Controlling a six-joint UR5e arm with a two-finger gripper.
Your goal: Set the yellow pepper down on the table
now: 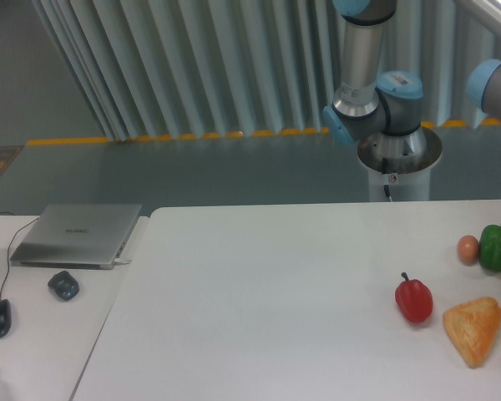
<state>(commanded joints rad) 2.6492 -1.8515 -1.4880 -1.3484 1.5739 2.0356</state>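
Camera view, fixed on the workspace, gives me the white surface (259, 292) filling most of the frame, and I cannot find the yellow pepper anywhere in it, so I cannot place it relative to the end effector. That end effector is out of frame too: I only see the arm (376, 92) rising at the upper right and another joint at the right edge, so whether it is open or closed I cannot tell. At the lower right sit a red pepper (413, 300) and, just beside it, a wedge of bread (473, 329). Higher up at the right edge, a green pepper (498, 246) touches a brown egg (468, 249). On the narrower desk (42, 334) at left lie a closed laptop (77, 235) and two mice.
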